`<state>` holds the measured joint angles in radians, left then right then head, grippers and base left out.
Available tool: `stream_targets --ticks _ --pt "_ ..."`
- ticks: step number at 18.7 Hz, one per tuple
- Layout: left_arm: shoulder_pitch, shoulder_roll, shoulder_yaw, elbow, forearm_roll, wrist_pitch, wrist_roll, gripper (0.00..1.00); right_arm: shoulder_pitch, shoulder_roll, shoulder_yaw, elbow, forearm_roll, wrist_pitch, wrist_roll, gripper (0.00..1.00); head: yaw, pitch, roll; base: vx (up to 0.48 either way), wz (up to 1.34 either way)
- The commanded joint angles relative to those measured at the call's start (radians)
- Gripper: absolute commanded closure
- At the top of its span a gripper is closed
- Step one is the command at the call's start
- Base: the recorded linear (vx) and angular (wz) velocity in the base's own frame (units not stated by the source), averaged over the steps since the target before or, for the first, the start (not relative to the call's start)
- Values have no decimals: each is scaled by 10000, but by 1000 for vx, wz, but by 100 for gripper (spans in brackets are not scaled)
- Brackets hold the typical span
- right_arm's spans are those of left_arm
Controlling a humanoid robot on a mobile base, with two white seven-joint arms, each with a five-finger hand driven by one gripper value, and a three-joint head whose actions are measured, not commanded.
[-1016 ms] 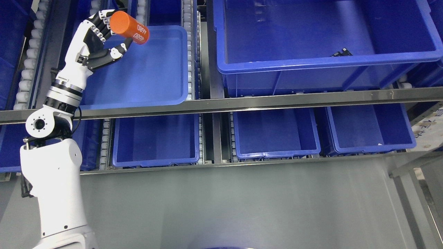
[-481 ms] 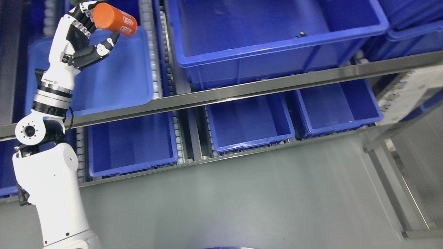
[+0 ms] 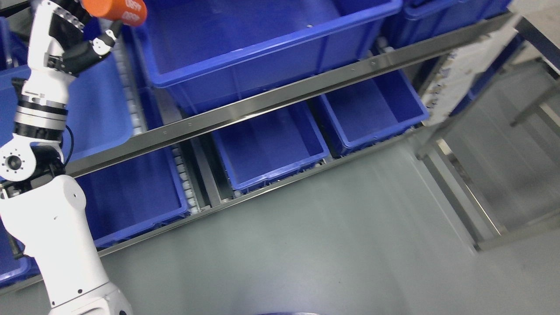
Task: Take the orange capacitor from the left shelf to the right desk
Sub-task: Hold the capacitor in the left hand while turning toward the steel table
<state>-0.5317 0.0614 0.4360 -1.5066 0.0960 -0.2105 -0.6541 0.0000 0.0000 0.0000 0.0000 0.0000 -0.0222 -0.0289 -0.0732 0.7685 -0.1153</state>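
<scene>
An orange cylindrical capacitor (image 3: 116, 8) with white print sits at the top left, partly cut off by the picture's upper edge. My left hand (image 3: 81, 33) is shut on it, black-and-white fingers curled around its near end, thumb under it. The hand and capacitor are raised in front of the blue shelf tray (image 3: 98, 109) on the upper left level. The white left arm rises from the bottom left. My right arm does not show.
A large blue bin (image 3: 262, 52) fills the upper shelf behind a steel rail (image 3: 271, 103). Several smaller blue bins (image 3: 267, 148) sit on the lower level. A steel frame leg structure (image 3: 477, 205) stands at the right over grey floor (image 3: 306, 245).
The whole view has swung and tilted, so shelf and bins slid left and upward: the camera moved. The left hand still holds the capacitor, now nearer the top left corner.
</scene>
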Motion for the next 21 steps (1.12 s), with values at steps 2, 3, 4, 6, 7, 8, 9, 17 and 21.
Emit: stream_targets --ticks 2,3,4,6,7,8,9,17,21 --pt "-497 184 718 -535 298 65 -24 83 199 -175 -123 -175 46 -8 -2 0 0 0 0 -68 -444" --pt "-512 184 611 -535 298 65 -24 83 199 -175 -123 -175 46 -8 -2 0 0 0 0 -65 -419" --pt "-482 169 428 -535 298 80 -24 83 199 -175 -123 -175 46 -8 -2 0 0 0 0 -65 -419" --pt "-482 107 136 -535 329 81 -24 83 199 -175 -123 -175 46 -8 -2 0 0 0 0 -59 -424" --pt "-482 92 13 -535 359 81 -24 83 199 -175 -123 -175 46 -8 -2 0 0 0 0 -58 -392" --pt "-482 77 -185 -535 420 81 -24 83 199 -175 -123 -175 46 -8 -2 0 0 0 0 -58 -392" --pt "-482 61 -309 -535 482 81 -24 83 199 -175 -123 -175 46 -8 -2 0 0 0 0 -57 -391" --pt "-512 0 -632 -627 820 81 -224 82 199 -175 -123 -175 46 -8 -2 0 0 1 0 -52 -383" --pt "-512 -16 -801 -627 1049 96 -239 82 199 -175 -123 -175 46 -8 -2 0 0 2 0 -44 -379"
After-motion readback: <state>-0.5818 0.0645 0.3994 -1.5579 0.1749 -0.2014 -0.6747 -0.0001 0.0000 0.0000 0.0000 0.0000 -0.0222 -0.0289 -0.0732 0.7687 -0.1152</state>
